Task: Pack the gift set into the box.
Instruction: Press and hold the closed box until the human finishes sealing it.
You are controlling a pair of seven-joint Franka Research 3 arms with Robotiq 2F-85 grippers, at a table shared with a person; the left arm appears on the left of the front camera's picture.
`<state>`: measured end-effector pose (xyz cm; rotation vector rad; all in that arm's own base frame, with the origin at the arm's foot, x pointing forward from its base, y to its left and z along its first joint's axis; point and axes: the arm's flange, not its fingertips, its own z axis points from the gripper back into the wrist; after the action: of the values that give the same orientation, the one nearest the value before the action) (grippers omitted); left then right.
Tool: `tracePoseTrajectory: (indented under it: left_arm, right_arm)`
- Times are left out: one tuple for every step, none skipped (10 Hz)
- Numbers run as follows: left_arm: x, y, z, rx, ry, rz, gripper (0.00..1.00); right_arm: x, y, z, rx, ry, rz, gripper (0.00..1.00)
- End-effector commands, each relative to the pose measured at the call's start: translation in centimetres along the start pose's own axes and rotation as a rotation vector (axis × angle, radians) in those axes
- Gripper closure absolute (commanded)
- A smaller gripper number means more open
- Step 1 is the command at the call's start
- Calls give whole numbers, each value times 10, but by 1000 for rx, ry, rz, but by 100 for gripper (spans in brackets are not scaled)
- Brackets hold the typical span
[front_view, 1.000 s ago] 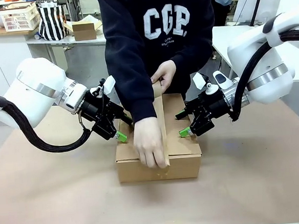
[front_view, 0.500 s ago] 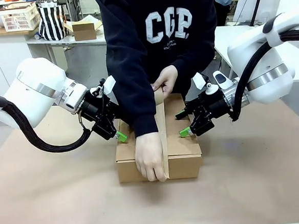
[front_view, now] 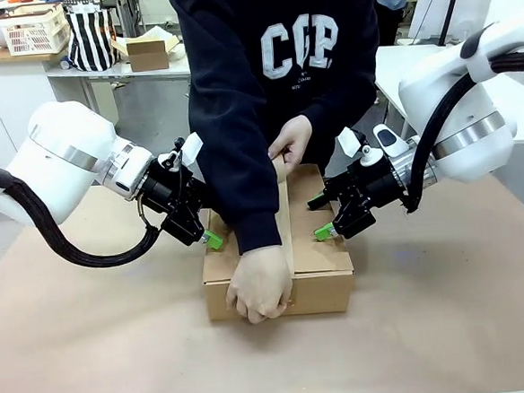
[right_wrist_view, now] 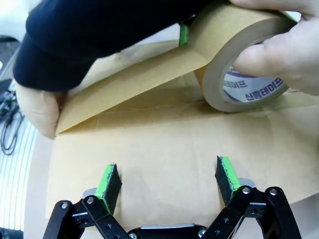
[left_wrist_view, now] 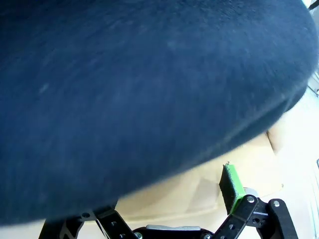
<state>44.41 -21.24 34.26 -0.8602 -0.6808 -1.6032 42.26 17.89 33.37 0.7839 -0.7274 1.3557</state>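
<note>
While the flaps lay shut: the box (front_view: pixel 312 265) sat mid-tabletop (front_view: pixel 102 352), between the two arms; the gift set was not visible, presumably inside.
Seam: a strip of brown tape (right_wrist_view: pixel 134 97) ran along the centre join of the top, from the far side to the near edge.
Person's near hand (front_view: pixel 262 295): pressed the tape end down over the front edge of the box, likely to anchor it.
Person's far hand (front_view: pixel 291 142): held the tape roll (right_wrist_view: pixel 241 64) at the far end of the box, keeping the strip taut.
Left gripper (front_view: pixel 209 233): rested at the box's left top edge, beside the person's sleeve (front_view: pixel 229 118); probably steadying the flap. Fingers' spread: wide apart, though sleeve filled the left wrist view and only one green pad showed.
Right gripper (right_wrist_view: pixel 167 181): fingers wide apart, holding nothing, tips low over the right flap, seemingly keeping it flat for taping.
Writing: purple Korean print inside the roll's core, too small to read with confidence; large white letters on the person's sweatshirt, roughly "CGP", partly folded.
Stage (judgement): packing done, sealing under way.
</note>
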Motion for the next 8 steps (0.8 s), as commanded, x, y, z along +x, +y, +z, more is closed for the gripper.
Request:
tracePoseTrajectory:
  left_arm:
    - [-3, -1, -1, 1, -7, -2, 0]
    - [-3, -1, -1, 1, -7, -2, 0]
    - [-3, -1, -1, 1, -7, -2, 0]
    - [-3, -1, -1, 1, -7, -2, 0]
    - [-3, -1, -1, 1, -7, -2, 0]
    - [-3, -1, -1, 1, -7, -2, 0]
    - [-3, -1, -1, 1, -7, -2, 0]
    - [-3, -1, -1, 1, -7, -2, 0]
  right_arm:
    - [-1, -3, -1, 5, 0, -2, 0]
    - [-1, -3, -1, 5, 0, -2, 0]
    - [-1, -3, -1, 5, 0, -2, 0]
    - [-1, -3, -1, 5, 0, -2, 0]
    - [-1, -3, -1, 5, 0, -2, 0]
    - [-1, -3, -1, 5, 0, -2, 0]
    - [-1, -3, -1, 5, 0, -2, 0]
    - [-1, -3, -1, 5, 0, -2, 0]
